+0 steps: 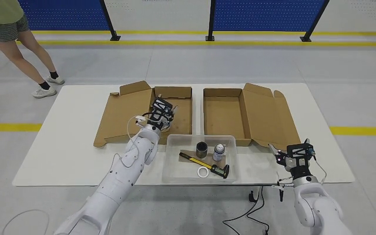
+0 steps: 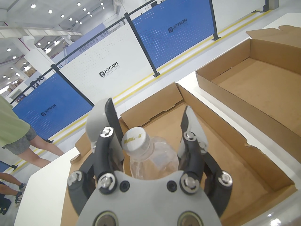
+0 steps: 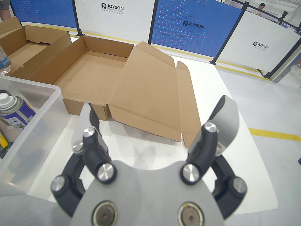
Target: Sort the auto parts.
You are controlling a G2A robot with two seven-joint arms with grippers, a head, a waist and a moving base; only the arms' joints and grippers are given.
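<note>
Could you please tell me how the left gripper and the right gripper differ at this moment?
The left gripper is opening around a clear bottle, while the right gripper is open and empty. The left gripper is above the left cardboard box; the right gripper is above the white table, near the flap of the right cardboard box. Both are the same two-fingered design.

We log two boxes side by side on the table [image 1: 70,147]: L box [image 1: 183,117], R box [image 1: 223,117]. Bin [image 1: 174,164] sits in front, betw. them. In the bin: jar [image 1: 201,149] left of can [image 1: 218,153]; caliper [image 1: 205,164] and ring [image 1: 203,172] in front of those. Bottle [image 2: 152,158] is over L box.
</note>
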